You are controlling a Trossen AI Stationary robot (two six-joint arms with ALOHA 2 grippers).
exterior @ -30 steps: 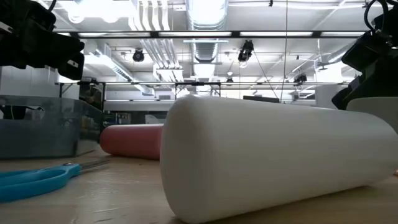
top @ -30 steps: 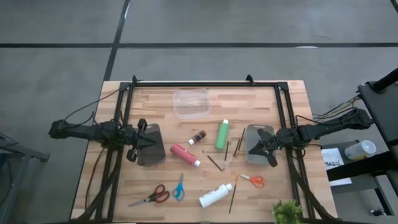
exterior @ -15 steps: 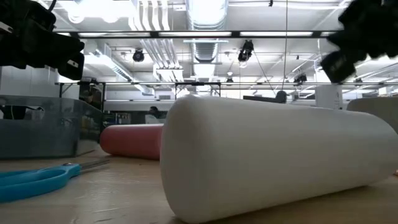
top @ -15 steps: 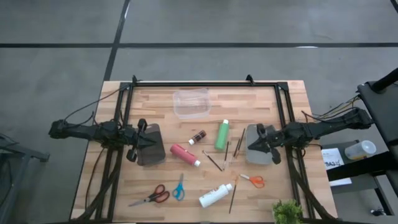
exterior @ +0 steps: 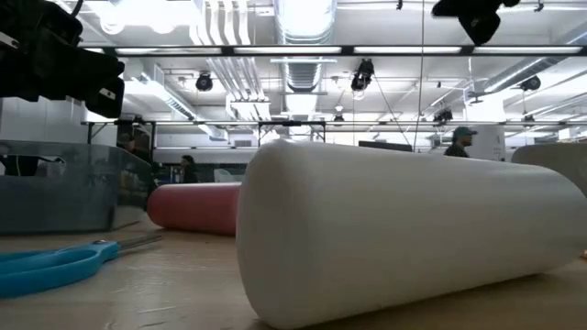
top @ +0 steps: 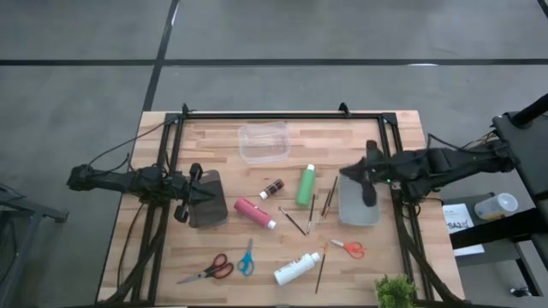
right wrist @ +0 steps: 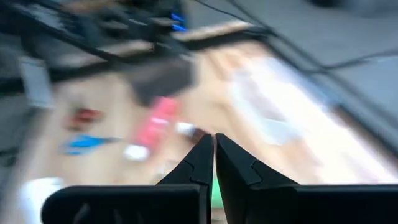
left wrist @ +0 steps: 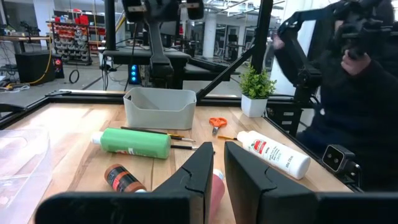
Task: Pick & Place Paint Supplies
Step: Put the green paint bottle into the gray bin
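While only the right claw sits pressed together, right claw (top: 346, 174) hovers beside the smooth green bottle (top: 305, 186); left claw (top: 224, 205) waits.

Both arms matte black, jointed; black cables trail from left arm (top: 128, 180) and right arm (top: 445, 167).
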